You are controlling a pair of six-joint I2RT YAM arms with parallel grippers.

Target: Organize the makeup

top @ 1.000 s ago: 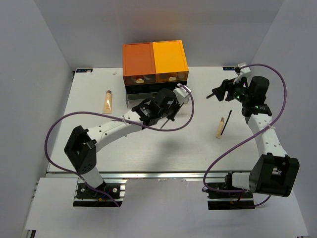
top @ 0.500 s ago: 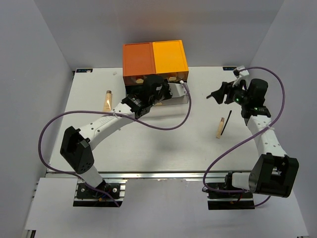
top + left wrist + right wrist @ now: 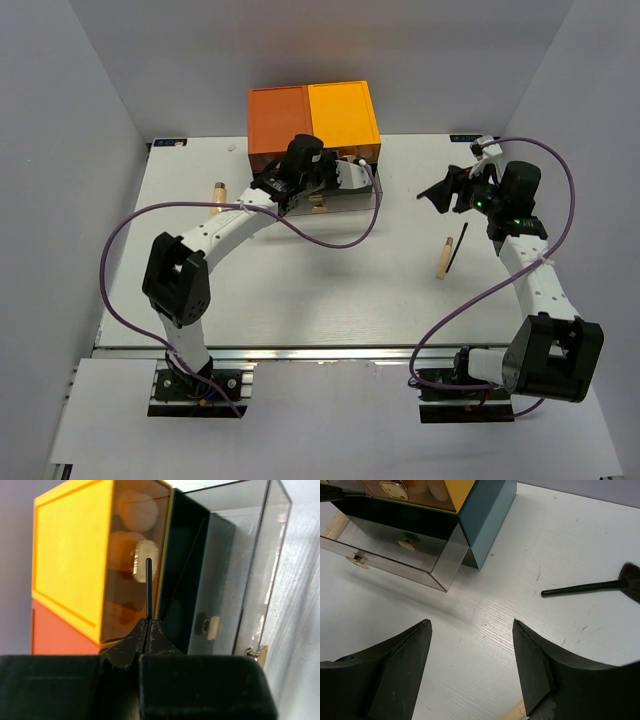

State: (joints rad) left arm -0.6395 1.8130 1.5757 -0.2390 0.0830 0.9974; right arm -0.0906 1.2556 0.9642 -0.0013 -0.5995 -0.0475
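A thin black stick (image 3: 148,587) is pointing straight out of the left gripper (image 3: 146,625), which is clenching it just in front of the drawer box (image 3: 70,565). The right gripper (image 3: 471,630) is hanging released, well to the right of this box.

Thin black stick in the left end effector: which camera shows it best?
Left wrist: the stick stands clear, pinched in the shut left end effector, pointing at the drawer box. Top external hides it under the arm; right wrist gives at most a sliver at its edge.
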